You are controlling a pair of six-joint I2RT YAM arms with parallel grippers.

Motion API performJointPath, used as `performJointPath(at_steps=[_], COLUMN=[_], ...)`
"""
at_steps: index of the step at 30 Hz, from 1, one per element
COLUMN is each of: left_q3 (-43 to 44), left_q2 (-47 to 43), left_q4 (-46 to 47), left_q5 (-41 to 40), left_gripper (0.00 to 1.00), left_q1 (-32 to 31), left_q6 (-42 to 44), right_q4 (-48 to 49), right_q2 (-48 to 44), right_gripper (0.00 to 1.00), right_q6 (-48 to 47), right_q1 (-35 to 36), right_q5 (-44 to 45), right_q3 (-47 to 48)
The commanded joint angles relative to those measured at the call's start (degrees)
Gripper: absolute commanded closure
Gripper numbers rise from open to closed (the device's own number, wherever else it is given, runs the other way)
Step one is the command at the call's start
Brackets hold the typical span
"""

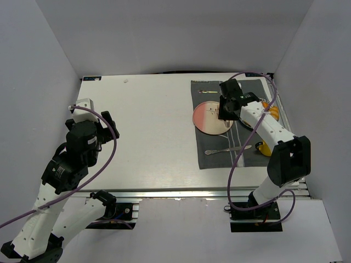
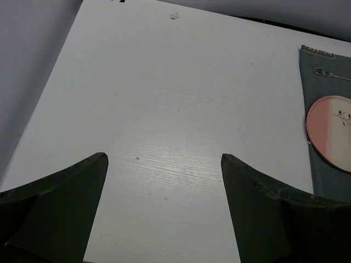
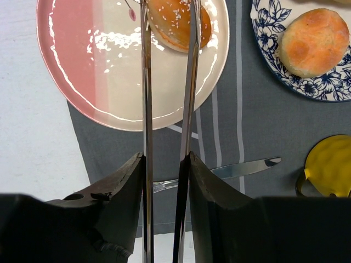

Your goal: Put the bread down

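Observation:
My right gripper (image 3: 164, 159) is shut on a pair of metal tongs (image 3: 146, 98). The tong arms reach out over the pink and cream plate (image 3: 109, 71) and stand either side of a golden-orange bread roll with sesame seeds (image 3: 174, 24). The roll is at the plate's far part; I cannot tell if it rests on the plate. In the top view the right gripper (image 1: 227, 107) is over that plate (image 1: 207, 119) on the grey placemat. My left gripper (image 2: 164, 159) is open and empty over bare white table, also seen in the top view (image 1: 101, 123).
A second roll (image 3: 313, 41) lies on a blue floral plate (image 3: 274, 66) to the right. A silver utensil (image 3: 241, 169) and a yellow object (image 3: 329, 167) lie on the striped grey placemat (image 3: 263, 126). A fork (image 1: 208, 91) lies at the mat's far end.

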Motion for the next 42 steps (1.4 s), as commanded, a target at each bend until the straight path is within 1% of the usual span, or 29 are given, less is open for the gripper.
performJointPath(at_steps=[1,3,4,7,11,22,26,28,30,38,42], left_q3=[-0.14,-0.23,-0.23,-0.23,-0.23,-0.31,-0.14,-0.05,-0.05,-0.23,-0.58], left_q2=[0.03,0.03,0.03,0.03,-0.15,-0.23,-0.23,-0.32,-0.41,-1.29,-1.47], left_q4=[0.19,0.19,0.27,0.27,0.36,0.54,0.36,0.19,-0.08,-0.87,-0.78], left_q5=[-0.16,-0.07,-0.07,-0.07,0.2,0.46,0.37,0.29,0.11,-0.59,-0.42], left_gripper=[0.05,0.05,0.05,0.05,0.05,0.05,0.05,0.05,0.05,0.05,0.05], left_q1=[-0.28,-0.28,-0.19,-0.28,-0.28,-0.28,-0.19,-0.28,-0.28,-0.28,-0.19], left_q6=[0.06,0.15,0.32,0.41,0.41,0.24,0.41,0.33,0.41,0.68,0.59], right_q4=[1.99,1.81,1.81,1.64,0.76,-1.0,-3.36,-4.25,-4.69,-3.46,-2.76], right_q2=[-0.13,-0.57,-0.92,-1.27,-1.71,-4.61,-6.19,-6.55,-7.6,-13.75,-15.34], right_gripper=[0.6,0.57,0.53,0.46,0.42,0.4,0.39,0.39,0.38,0.38,0.38], right_q6=[0.19,0.19,0.01,-0.17,-0.52,0.09,0.27,0.27,0.54,-1.39,-2.36], right_q1=[0.83,1.18,1.27,1.45,1.62,2.06,1.89,0.92,-1.53,-11.9,-15.25], right_q5=[2.35,1.29,0.6,0.33,0.5,-1.35,2.24,2.96,2.43,-0.2,-1.26], right_q3=[1.58,1.75,2.02,2.63,3.69,7.55,9.66,10.19,9.58,1.86,-1.93])
